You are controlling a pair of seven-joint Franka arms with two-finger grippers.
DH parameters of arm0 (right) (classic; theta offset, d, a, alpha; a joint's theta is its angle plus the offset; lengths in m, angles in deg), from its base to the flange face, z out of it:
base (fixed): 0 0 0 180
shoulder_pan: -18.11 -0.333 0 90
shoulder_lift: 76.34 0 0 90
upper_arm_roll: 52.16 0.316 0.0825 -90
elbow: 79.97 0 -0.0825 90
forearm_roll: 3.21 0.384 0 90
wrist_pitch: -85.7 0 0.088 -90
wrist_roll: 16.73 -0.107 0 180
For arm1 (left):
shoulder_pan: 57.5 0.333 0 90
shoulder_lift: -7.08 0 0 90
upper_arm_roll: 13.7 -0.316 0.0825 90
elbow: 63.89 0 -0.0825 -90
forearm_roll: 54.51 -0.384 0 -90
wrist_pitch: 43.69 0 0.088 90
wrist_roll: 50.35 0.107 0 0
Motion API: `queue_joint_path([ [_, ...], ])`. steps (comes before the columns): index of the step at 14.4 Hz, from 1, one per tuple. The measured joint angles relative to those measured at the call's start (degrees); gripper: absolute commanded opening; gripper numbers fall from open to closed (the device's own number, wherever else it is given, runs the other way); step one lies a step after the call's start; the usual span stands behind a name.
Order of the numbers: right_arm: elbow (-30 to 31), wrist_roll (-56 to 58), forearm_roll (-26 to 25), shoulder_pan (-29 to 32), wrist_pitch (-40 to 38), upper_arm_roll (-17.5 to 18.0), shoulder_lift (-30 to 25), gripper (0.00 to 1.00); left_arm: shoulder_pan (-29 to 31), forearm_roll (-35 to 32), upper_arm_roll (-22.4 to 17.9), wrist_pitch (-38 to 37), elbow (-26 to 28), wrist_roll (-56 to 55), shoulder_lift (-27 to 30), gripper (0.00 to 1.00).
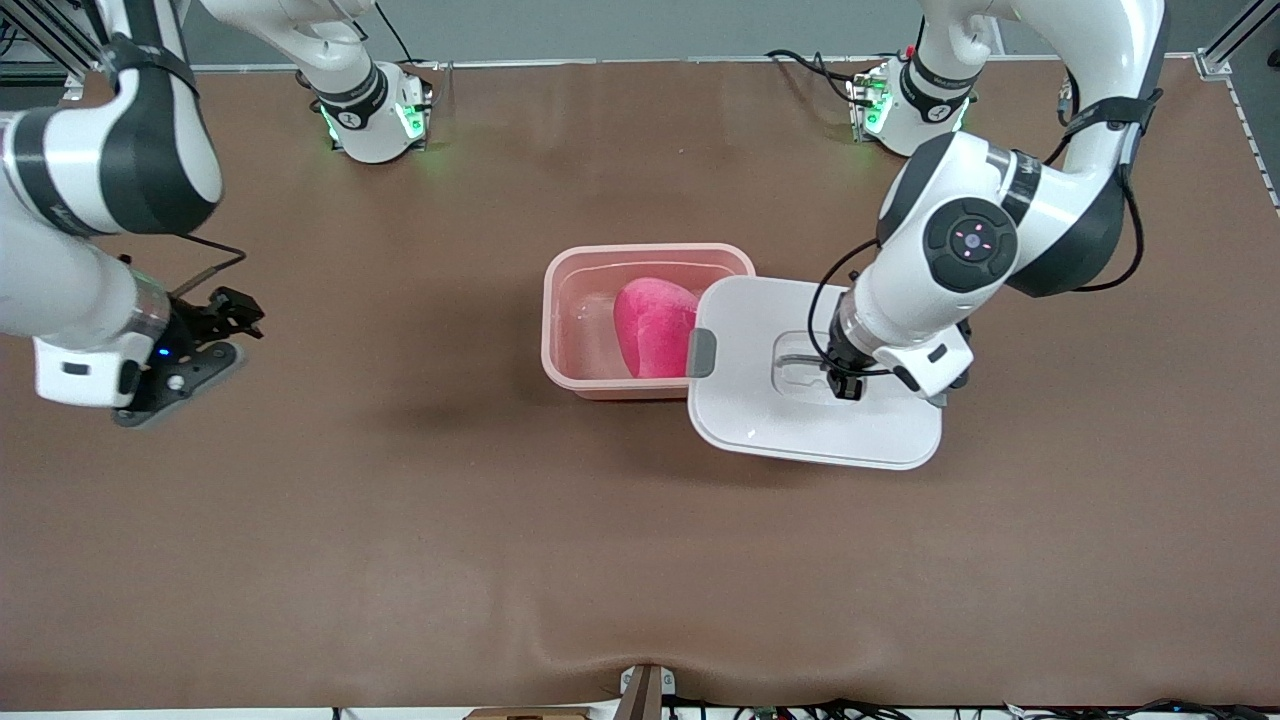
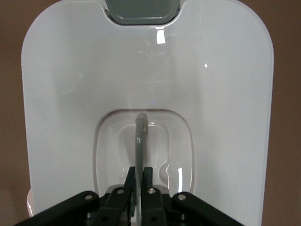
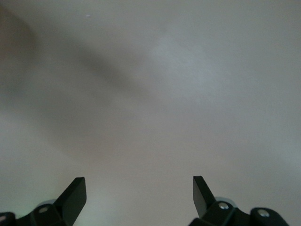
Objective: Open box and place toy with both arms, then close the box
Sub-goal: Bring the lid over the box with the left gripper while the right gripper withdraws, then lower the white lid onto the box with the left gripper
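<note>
The pink translucent box point(image 1: 648, 250) stands open in the middle of the table. The pink plush toy point(image 1: 655, 325) lies inside it. My left gripper point(image 1: 843, 385) is shut on the grey handle point(image 1: 800, 358) of the white lid point(image 1: 810, 430). It holds the lid beside the box, toward the left arm's end, with the lid's edge and grey clip point(image 1: 702, 352) over the box's rim. The left wrist view shows the lid point(image 2: 70, 94), its handle point(image 2: 139, 141) between my left gripper point(image 2: 140, 172), and the clip point(image 2: 142, 10). My right gripper point(image 1: 235, 310) is open and empty, also in its wrist view point(image 3: 139, 186).
The brown table point(image 1: 400, 520) spreads wide around the box. The right arm moves over the table near its own end, well apart from the box. The arm bases point(image 1: 375, 120) stand along the table's edge farthest from the front camera.
</note>
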Motion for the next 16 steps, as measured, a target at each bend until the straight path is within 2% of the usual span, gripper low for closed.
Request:
queue_joint_path([
  [8,2.3,-24.1,1.0,2.0,-2.3,0.0,-7.6,1.00,-6.7,0.0,0.9,0.0,-0.4,-13.6,-1.5,0.00],
  [12,2.4,-27.8,6.0,5.8,-3.0,0.0,-9.1,1.00,-9.0,0.0,1.0,0.0,-1.2,-18.0,-2.6,0.00],
  [16,1.3,-28.6,6.7,6.1,-6.9,0.4,-10.7,1.00,-11.3,0.0,1.0,0.1,-3.0,-21.5,-4.3,0.00],
])
